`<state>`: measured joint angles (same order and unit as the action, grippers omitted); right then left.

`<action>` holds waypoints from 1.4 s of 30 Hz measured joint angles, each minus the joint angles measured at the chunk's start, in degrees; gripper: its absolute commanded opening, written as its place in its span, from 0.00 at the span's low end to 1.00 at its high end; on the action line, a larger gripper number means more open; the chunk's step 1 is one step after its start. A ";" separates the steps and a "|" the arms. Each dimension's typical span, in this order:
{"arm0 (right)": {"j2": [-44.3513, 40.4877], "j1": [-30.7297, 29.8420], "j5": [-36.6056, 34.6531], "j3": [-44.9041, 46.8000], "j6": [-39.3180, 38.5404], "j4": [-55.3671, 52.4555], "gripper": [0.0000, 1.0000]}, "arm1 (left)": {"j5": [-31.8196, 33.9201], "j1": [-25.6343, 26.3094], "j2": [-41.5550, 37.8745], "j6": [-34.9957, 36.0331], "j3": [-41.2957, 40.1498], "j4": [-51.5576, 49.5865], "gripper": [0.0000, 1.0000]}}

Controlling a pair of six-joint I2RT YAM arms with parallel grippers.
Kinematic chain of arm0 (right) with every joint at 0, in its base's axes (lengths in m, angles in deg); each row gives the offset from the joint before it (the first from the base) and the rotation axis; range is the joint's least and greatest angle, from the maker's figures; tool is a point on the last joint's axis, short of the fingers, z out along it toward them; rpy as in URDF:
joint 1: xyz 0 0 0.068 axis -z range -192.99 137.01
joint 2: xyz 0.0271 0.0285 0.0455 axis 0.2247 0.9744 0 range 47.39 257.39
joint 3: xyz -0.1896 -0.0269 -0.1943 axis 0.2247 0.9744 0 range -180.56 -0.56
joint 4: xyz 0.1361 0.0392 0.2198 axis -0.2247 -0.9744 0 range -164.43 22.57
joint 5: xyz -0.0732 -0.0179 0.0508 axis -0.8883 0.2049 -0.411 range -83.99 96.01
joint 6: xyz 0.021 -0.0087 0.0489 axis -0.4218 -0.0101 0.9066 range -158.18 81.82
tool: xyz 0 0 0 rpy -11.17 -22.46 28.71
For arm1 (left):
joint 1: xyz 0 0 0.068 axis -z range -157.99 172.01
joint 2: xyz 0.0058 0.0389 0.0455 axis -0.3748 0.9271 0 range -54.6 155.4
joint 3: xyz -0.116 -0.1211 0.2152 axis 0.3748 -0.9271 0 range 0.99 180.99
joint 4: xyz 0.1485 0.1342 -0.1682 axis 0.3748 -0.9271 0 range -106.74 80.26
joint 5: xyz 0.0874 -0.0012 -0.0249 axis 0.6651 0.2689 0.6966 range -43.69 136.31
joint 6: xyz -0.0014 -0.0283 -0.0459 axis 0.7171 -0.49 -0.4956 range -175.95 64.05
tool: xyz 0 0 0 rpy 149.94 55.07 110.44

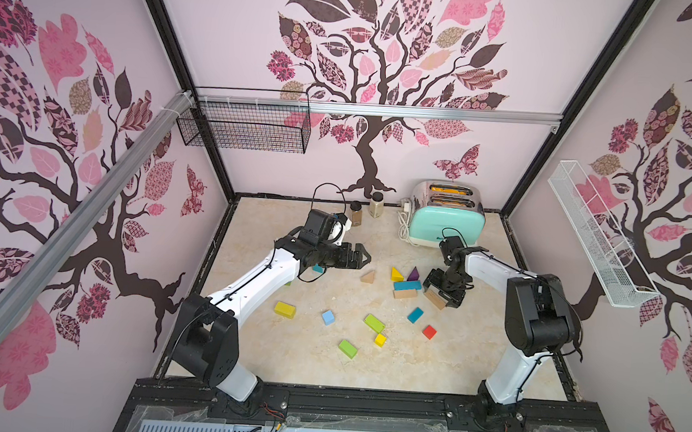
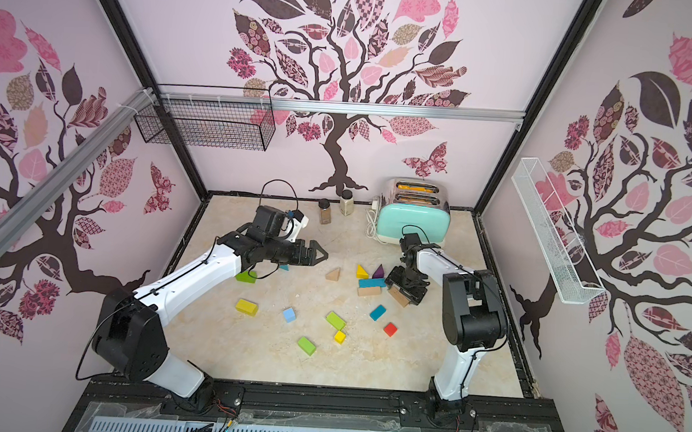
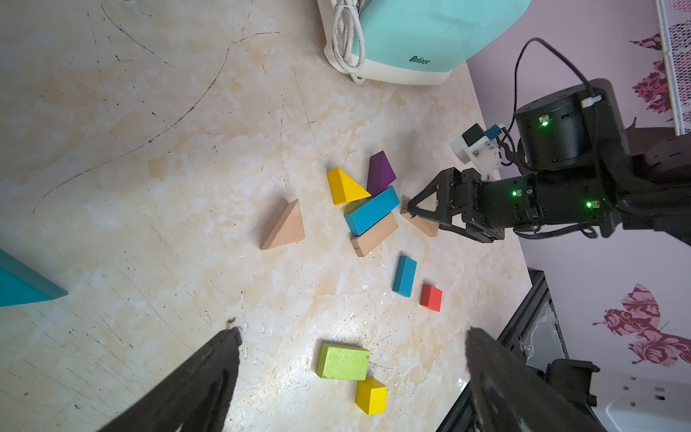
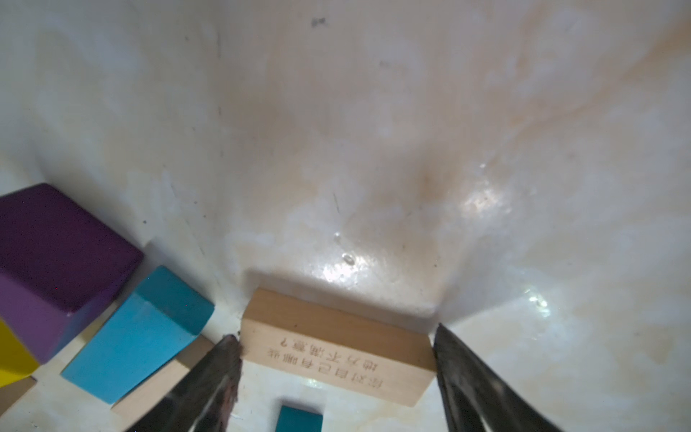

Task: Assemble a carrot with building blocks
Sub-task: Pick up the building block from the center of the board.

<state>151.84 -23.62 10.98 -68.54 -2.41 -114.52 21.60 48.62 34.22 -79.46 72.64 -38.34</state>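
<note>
The left pincer [image 1: 363, 256] hangs above the worktop [image 1: 293, 230] with its jaws wide apart and nothing between them. A teal wedge [image 1: 318, 268] lies beneath its wrist and a bare wood wedge [image 1: 368, 277] just past its tips. Between the two pincers sits a tight cluster: a yellow wedge [image 1: 396, 274], a purple wedge [image 1: 414, 274], and a teal brick [image 1: 407, 285] lying against a plain brick [image 1: 404, 294]. The right pincer [image 4: 336, 334] is down at the worktop with the engraved wood brick [image 4: 336, 355] lying flat between its jaws, one jaw at each short end (whether they press yet, I cannot tell). The step in hand looks like picking up this brick, probably for the carrot's body. To do it well, the jaws should meet both ends squarely and together so the brick does not swivel. The lift should go straight up, since the jaw on the cluster side stands just beside the teal brick and could nudge it. The loose green, yellow, blue and red blocks lie well clear, toward the robot's base.
</note>
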 measured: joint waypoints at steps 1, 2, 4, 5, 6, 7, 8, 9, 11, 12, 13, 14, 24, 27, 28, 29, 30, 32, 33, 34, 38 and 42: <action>0.00 0.00 0.02 0.17 -0.02 0.13 0.85 | 0.00 0.00 0.09 -0.02 0.00 0.00 0.98; 0.02 0.00 0.07 0.42 -0.07 0.17 0.87 | 0.02 0.00 0.17 -0.02 0.00 0.00 0.98; 0.33 0.00 0.35 0.61 -0.28 0.20 0.92 | 0.02 0.00 0.17 -0.04 -0.11 0.07 0.98; 0.55 0.00 0.37 0.52 -0.44 0.17 0.93 | 0.02 0.00 0.17 -0.09 -0.11 0.11 0.98; 0.61 0.00 0.37 0.44 -0.50 0.13 0.94 | 0.02 0.00 0.17 -0.15 -0.11 0.17 0.98; 0.63 0.00 0.39 0.39 -0.70 0.15 0.94 | 0.02 0.00 0.17 -0.22 -0.13 0.24 0.98; 0.63 -0.04 0.42 0.39 -0.79 0.15 0.94 | 0.02 0.00 0.17 -0.26 -0.15 0.26 0.98; 0.63 -0.04 0.44 0.39 -0.83 0.17 0.93 | 0.02 0.00 0.17 -0.28 -0.17 0.33 0.98; 0.68 0.00 0.50 0.39 -0.90 0.13 0.89 | 0.04 0.00 0.17 -0.35 -0.31 0.55 0.98; 0.70 0.00 0.48 0.39 -1.01 0.09 0.88 | 0.07 0.00 0.20 -0.42 -0.35 0.66 0.98; 0.72 0.00 0.37 0.39 -1.09 -0.04 0.86 | 0.07 0.00 0.20 -0.44 -0.42 0.74 0.98; 0.72 0.00 0.33 0.39 -1.09 -0.17 0.84 | 0.09 0.00 0.22 -0.46 -0.44 0.74 0.98; 0.66 0.00 0.13 0.39 -3.02 -0.48 0.66 | 0.22 0.00 1.01 -0.70 -0.44 1.81 0.98; 0.48 -0.55 -0.17 0.39 -4.50 -0.74 0.65 | 0.24 0.00 1.03 -0.90 -0.44 1.97 0.98; 0.37 -0.83 -0.39 0.39 -5.07 -0.87 0.65 | 0.24 0.00 1.03 -0.98 -0.44 2.01 0.98; 0.24 -1.22 -0.79 0.39 -5.73 -0.85 0.65 | 0.22 0.00 1.03 -1.14 -0.48 2.12 0.98; 0.11 -1.68 -1.14 0.39 -6.38 -0.85 0.65 | 0.22 0.00 1.03 -1.22 -0.52 2.21 0.98; -0.57 -3.39 -2.34 0.37 -7.78 -1.03 0.65 | 0.20 0.00 1.03 -1.64 -0.52 2.38 0.98; -1.11 -4.44 -2.93 0.35 -8.44 -1.14 0.65 | 0.20 0.00 1.03 -1.81 -0.52 2.40 0.98; -1.81 -5.55 -3.50 0.33 -9.11 -1.27 0.65 | 0.20 0.00 1.03 -1.95 -0.52 2.43 0.98; -5.27 -10.01 -4.13 0.17 -12.07 -1.16 0.66 | 0.17 0.00 1.03 -2.21 -0.63 2.56 0.98; -6.27 -12.26 -3.37 0.11 -15.47 -0.28 0.67 | 0.17 0.00 1.01 -2.40 -1.33 2.82 0.98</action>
<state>145.56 -35.88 7.61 -68.43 -17.89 -114.80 21.77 48.62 35.22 -81.86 71.31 -35.52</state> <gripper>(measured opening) 0.760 0.980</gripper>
